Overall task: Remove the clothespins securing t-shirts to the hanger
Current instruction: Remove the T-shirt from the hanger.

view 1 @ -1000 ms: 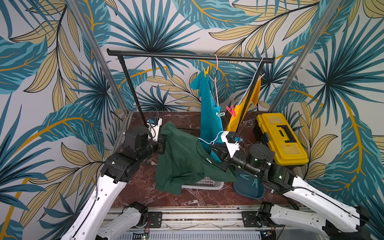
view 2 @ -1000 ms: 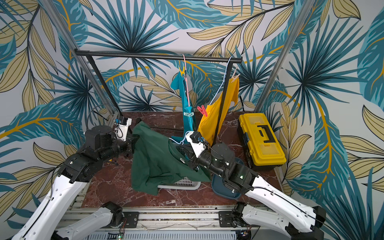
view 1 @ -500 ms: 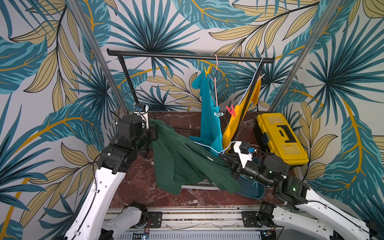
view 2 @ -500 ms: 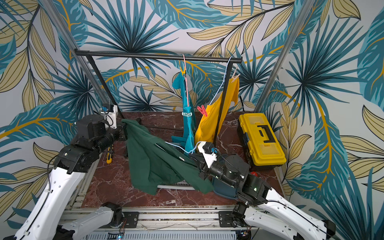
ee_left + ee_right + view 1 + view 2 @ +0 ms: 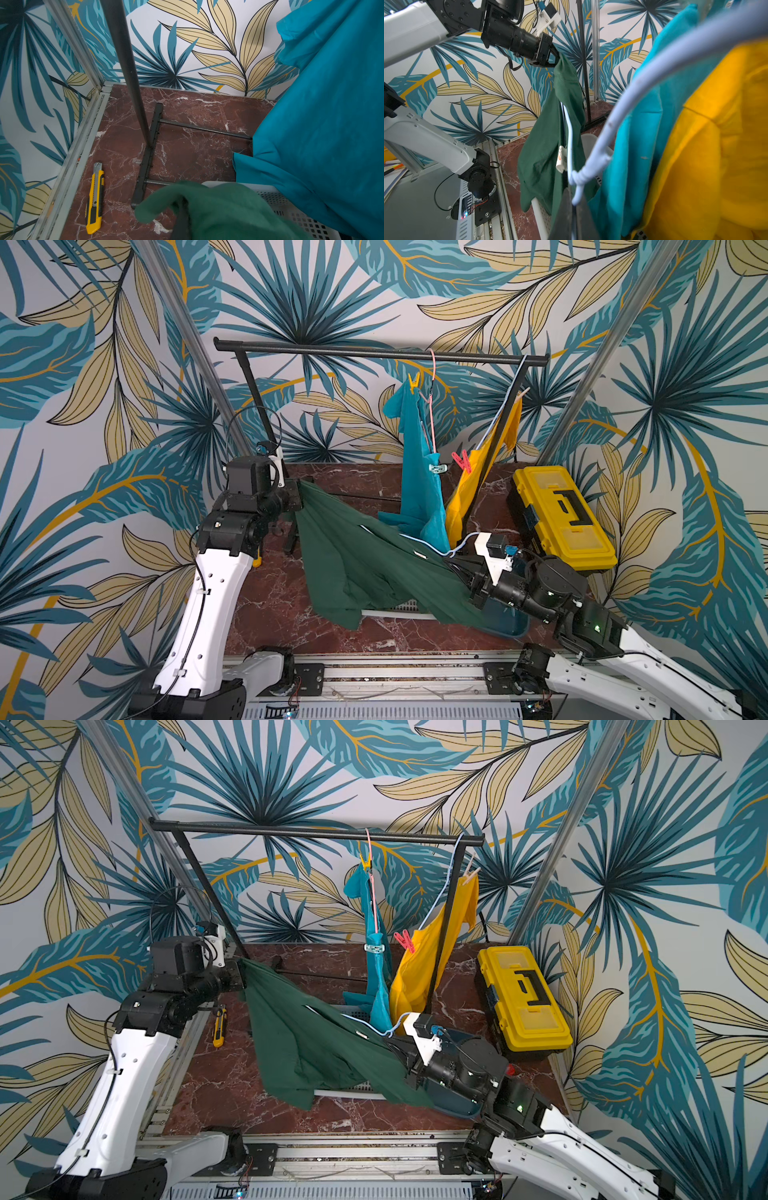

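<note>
The dark green t-shirt hangs stretched between both arms. My left gripper is shut on its upper corner, the cloth draped over the jaws. My right gripper is shut on the pale blue hanger inside that shirt. On the rail hang the turquoise t-shirt and the yellow t-shirt. A yellow clothespin and a teal clothespin grip the turquoise one. A red-pink clothespin and a pale peach clothespin grip the yellow one.
A black rail spans the back on slanted posts. A yellow toolbox stands at the right. A white basket and a dark blue bin lie under the green shirt. A yellow box cutter lies at the left edge.
My left gripper has risen and moved back and left with the green shirt's corner. My right gripper has drawn right and toward the front with the hanger, stretching the shirt.
</note>
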Controlling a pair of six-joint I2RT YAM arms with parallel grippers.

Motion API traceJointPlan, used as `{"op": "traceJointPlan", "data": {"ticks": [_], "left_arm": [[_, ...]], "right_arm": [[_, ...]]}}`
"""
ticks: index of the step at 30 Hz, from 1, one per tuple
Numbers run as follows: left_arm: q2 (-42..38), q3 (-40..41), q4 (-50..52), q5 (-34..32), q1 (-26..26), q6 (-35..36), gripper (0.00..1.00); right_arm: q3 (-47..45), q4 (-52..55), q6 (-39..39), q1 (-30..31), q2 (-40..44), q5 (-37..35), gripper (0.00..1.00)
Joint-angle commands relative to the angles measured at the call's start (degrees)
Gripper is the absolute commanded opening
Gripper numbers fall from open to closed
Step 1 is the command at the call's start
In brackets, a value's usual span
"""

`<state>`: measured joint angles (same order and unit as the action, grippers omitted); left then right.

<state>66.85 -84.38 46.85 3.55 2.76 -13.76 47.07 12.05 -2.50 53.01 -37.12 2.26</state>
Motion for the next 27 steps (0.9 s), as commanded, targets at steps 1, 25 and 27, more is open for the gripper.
{"op": "traceJointPlan", "data": {"ticks": [1,25,27], "left_arm": [[-0.58,-4.73,-6.28,-3.06,-3.4,-4.47,0.0],[-0.96,-12.3,-6.77,-0.16,-3.47,-10.94,0.0],[-0.43,-13.03,-6.6,-0.74,-3.47,-9.92,0.0]], "right_arm": [[2.67,4.21,1.65,-0.01,-1.8,5.21,0.0],[7.7,5.98,5.85,1.07,-15.98,3.58,0.0],[7.47,6.0,5.8,1.28,-15.37,3.13,0.0]]}}
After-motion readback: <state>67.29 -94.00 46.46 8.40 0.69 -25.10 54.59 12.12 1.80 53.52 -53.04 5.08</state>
